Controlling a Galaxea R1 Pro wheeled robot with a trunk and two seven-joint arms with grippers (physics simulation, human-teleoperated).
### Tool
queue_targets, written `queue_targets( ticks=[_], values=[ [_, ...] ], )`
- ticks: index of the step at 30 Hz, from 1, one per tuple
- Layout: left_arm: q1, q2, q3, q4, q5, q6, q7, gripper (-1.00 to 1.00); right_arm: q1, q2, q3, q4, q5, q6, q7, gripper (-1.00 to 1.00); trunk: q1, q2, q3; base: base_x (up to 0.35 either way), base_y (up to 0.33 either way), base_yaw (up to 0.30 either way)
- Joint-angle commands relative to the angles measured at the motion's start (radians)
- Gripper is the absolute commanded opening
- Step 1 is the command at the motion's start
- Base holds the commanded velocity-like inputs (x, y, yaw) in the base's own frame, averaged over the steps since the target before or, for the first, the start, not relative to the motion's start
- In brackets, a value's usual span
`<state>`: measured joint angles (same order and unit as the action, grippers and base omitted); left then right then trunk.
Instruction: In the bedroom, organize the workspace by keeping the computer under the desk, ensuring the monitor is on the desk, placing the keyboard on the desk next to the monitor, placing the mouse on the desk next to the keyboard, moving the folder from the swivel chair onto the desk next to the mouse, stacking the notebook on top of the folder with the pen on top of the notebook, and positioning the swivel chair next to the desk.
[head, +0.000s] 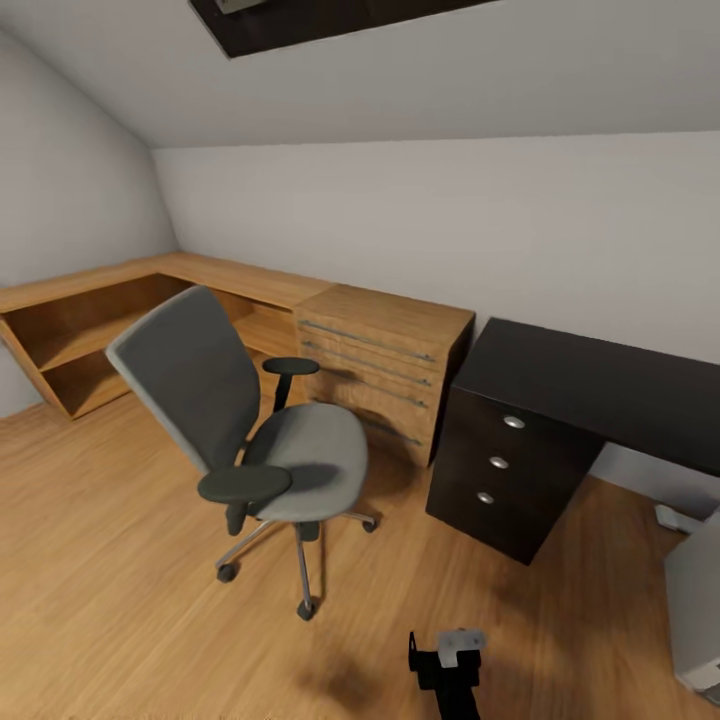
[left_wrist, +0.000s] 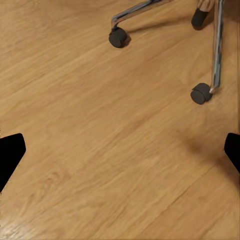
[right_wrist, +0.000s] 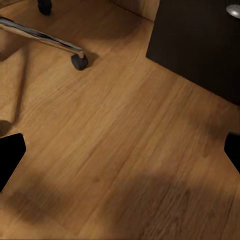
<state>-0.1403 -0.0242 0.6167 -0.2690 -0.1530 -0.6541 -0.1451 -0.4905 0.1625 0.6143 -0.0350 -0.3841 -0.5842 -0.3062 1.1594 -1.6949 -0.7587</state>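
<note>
While the robot stands back on the bare wooden floor (head: 120, 560), the grey upholstered swivel chair with black armrests and a chrome star base (head: 250, 440) sits left of centre, its seat bare of any blue folder and turned toward the near right. It stands well apart from the glossy black desk with dark drawers and round silver knobs (head: 560, 390), which runs along the far right wall, so by the look of it the chair has yet to be pushed in beside it. Between the two stands a light wooden chest with long bar handles (head: 385, 370), joined to a low wooden shelf unit (head: 90, 330) that wraps the far left corner. At the near right edge a pale grey boxy shape (head: 695, 610), possibly the computer tower, rests on the floor near the desk's open side. No monitor, keyboard or mouse appears on the visible stretch of desktop. The left gripper (left_wrist: 120, 150) hangs over the floor near two castors (left_wrist: 201, 93), jaws spread wide and holding nothing; the right gripper (right_wrist: 120, 150), likewise wide and unloaded, points at the floor between a castor and the desk's drawer block, a carrying posture suited to travel, not grasping.
</note>
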Motion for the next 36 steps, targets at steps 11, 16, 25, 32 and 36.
queue_targets(
  ticks=[11,16,25,32,36],
  values=[
    [-0.001,-0.008,0.011,0.061,-0.061,-0.095,0.001,1.0,0.0,0.0,0.008,0.001,-0.006,-0.001,-0.005,1.0,-0.042,0.077,0.024,0.0,0.0,0.24],
    [-0.001,-0.008,0.012,0.064,-0.062,-0.04,0.003,1.0,0.0,-0.002,0.008,0.0,-0.006,0.0,-0.005,1.0,-0.062,0.112,0.035,0.0,0.0,0.239],
    [-0.001,-0.008,0.008,0.065,-0.066,0.159,-0.001,1.0,0.0,-0.003,0.008,0.001,-0.006,0.0,-0.005,1.0,-0.096,0.175,0.055,0.0,0.0,0.238],
    [-0.001,-0.008,0.008,0.065,-0.066,0.17,-0.002,1.0,0.0,-0.003,0.008,0.01,-0.004,0.0,-0.004,1.0,-0.123,0.224,0.07,0.0,0.0,0.236],
    [-0.001,-0.008,0.008,0.065,-0.065,0.171,-0.002,1.0,0.0,-0.007,0.007,0.019,-0.003,0.0,-0.004,1.0,-0.138,0.252,0.078,0.0,0.0,0.223]
  ],
)
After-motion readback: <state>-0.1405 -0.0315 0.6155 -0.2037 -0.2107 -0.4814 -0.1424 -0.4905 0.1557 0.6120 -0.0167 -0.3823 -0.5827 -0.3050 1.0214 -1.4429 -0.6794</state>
